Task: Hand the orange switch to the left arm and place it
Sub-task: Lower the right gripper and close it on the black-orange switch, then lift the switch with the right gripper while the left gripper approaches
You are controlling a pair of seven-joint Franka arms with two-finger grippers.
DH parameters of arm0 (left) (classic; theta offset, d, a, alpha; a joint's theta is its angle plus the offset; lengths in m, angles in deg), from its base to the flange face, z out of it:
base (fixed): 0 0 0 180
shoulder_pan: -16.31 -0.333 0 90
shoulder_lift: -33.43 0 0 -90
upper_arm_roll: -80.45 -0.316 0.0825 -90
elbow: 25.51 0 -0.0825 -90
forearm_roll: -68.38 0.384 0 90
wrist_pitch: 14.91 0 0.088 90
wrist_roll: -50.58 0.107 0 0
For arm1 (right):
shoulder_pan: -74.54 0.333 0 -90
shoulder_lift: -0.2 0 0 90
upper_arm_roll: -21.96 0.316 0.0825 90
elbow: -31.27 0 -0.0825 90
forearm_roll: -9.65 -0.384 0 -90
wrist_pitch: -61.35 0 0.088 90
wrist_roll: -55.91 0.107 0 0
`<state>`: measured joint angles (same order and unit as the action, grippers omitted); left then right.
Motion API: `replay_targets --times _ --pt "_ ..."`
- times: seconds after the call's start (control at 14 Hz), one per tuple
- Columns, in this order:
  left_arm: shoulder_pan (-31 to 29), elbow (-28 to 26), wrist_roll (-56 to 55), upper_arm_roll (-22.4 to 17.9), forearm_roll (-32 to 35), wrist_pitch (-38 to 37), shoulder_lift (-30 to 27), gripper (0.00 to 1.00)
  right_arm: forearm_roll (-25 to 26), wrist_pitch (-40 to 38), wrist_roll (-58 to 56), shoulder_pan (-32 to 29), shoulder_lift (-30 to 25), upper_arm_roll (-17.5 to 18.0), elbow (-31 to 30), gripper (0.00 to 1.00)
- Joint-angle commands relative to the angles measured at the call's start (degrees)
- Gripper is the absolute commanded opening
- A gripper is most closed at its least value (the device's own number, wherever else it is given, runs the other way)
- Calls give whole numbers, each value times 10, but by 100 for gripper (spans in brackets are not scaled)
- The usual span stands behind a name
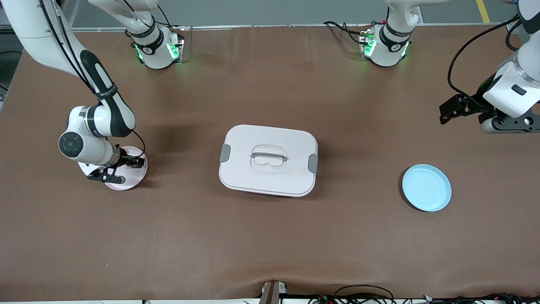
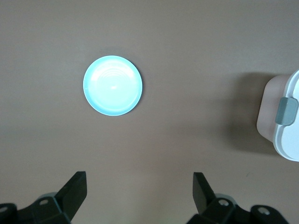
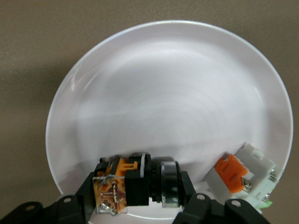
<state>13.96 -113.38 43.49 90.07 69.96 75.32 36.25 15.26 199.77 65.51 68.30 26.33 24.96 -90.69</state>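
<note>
Right wrist view shows the right gripper [image 3: 135, 198] clenched on the small black blocky orange switch [image 3: 128, 184] with exposed metal terminals, on the pale pink round plate [image 3: 168, 102], while the left gripper [image 2: 139, 193] waits released.

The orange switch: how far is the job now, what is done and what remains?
Done: the right gripper has reached the pink plate and shut on the orange switch, which sits low at the plate, beside a small white piece. In hand: the grasp, not visibly lifted. Left: lifting, passing to the open left gripper, which waits above the table near the blue plate, and avoiding the box.
</note>
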Motion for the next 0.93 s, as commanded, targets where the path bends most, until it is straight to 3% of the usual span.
replay_targets --times 0.0,0.36,0.57,0.86 --pt "-6 4 -4 1 -6 0 -9 100 7 -12 2 -3 2 5 8 14" --pt "-6 4 -4 3 -9 4 -5 100 7 -88 2 -3 -56 10 19 14" --pt "-3 3 -3 4 -9 21 -10 100 -1 -232 14 14 -106 11 71 14" --pt "-3 -7 9 10 -14 28 -17 100 -25 -415 70 52 -116 12 192 14"
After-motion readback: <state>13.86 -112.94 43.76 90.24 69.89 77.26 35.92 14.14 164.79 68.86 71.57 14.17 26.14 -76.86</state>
